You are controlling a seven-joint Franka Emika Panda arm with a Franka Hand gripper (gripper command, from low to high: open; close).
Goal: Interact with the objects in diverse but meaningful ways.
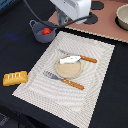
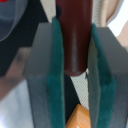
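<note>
Sausage (image 2: 75,35), brown, sits clamped between the two green pads (image 2: 56,75) of the gripper (image 2: 75,75), seen only in the wrist view; its rounded end pokes out between the pads. Exterior view does not show the sausage: the gripper there is mostly hidden behind the white arm housing (image 1: 72,9) at the top centre of the frame, hanging over the far edge of the striped placemat (image 1: 95,60). Grey pot (image 1: 41,31) at upper left holds the red tomato (image 1: 46,31), just beside the arm. Yellow bread loaf (image 1: 15,78) lies on the dark table (image 1: 15,50) at mid left, right beside the mat. On the mat: a tan round plate (image 1: 70,70) with a pale silvery flat piece (image 1: 70,60) on it, an orange-handled knife (image 1: 82,58) behind, and an orange-handled fork (image 1: 64,80) in front. Wrist view also catches an orange shape (image 2: 77,117) below the pads, too blurred to identify.
</note>
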